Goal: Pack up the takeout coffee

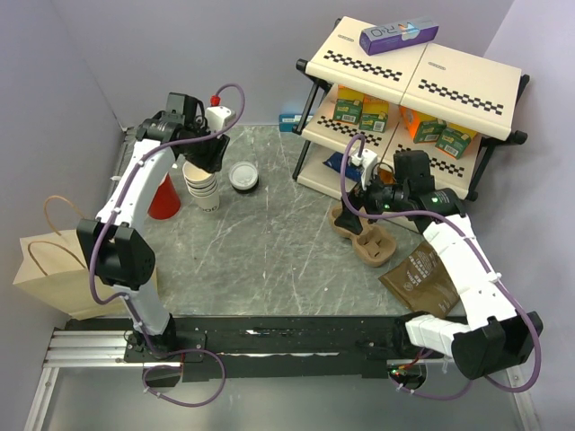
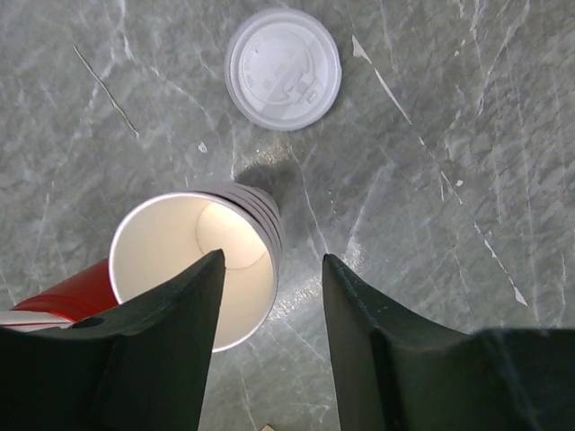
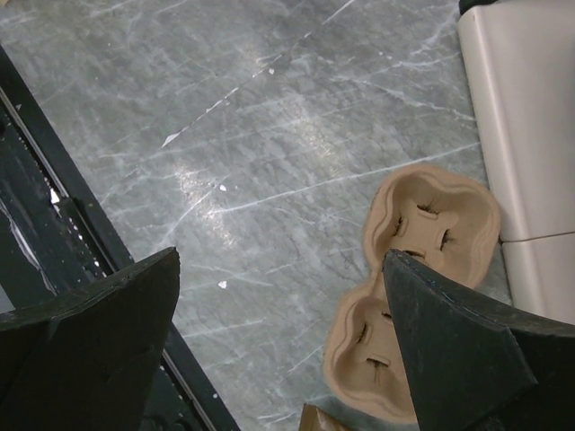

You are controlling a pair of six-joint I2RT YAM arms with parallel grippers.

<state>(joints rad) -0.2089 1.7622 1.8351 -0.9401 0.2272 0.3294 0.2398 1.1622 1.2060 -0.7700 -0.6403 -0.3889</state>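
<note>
Loose cup lids, a round white one on top, lie on the grey table at the back left. In the left wrist view I see the white lid (image 2: 283,68) from above. My left gripper (image 1: 209,154) is open and empty. It hovers over the stack of cream lidless cups (image 1: 203,187), just left of the lids. In its own view the left gripper (image 2: 272,258) straddles the rim of the stack (image 2: 193,265). My right gripper (image 1: 359,194) is open and empty above a brown pulp cup carrier (image 1: 364,235). The right wrist view shows the right gripper (image 3: 281,254) beside the carrier (image 3: 422,269).
A red cup (image 1: 164,193) stands left of the stack. A brown paper bag (image 1: 49,274) stands at the left table edge. A flat brown bag (image 1: 424,278) lies at the right. A shelf rack (image 1: 413,76) with boxes stands at the back right.
</note>
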